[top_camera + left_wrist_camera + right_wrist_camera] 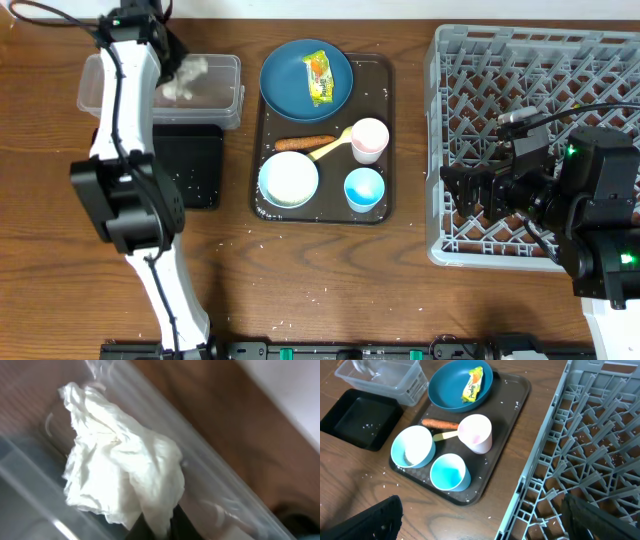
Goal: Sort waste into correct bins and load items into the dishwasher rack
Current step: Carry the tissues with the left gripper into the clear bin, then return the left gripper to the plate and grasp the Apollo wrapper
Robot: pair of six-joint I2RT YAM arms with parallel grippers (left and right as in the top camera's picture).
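Observation:
My left gripper (180,72) hangs over the clear tub (222,92), its dark fingers pinching a crumpled white paper scrap (120,465). In the left wrist view the paper fills the frame above the tub wall (225,505). The dark blue plate (290,90) carries the yellow-green wrapper (319,77). The sausage stick (304,143), yellow spoon (330,148), pink cup (369,139), light blue cup (364,189) and pale bowl (289,180) sit on the brown serving tray (386,100). My right gripper (485,520) stands open over the left edge of the grey rack (530,60), holding nothing.
The black tray (190,165) lies just in front of the clear tub, with rice grains (370,425) in it. More grains dot the wooden table and the serving tray. The left arm stretches along the table's left side.

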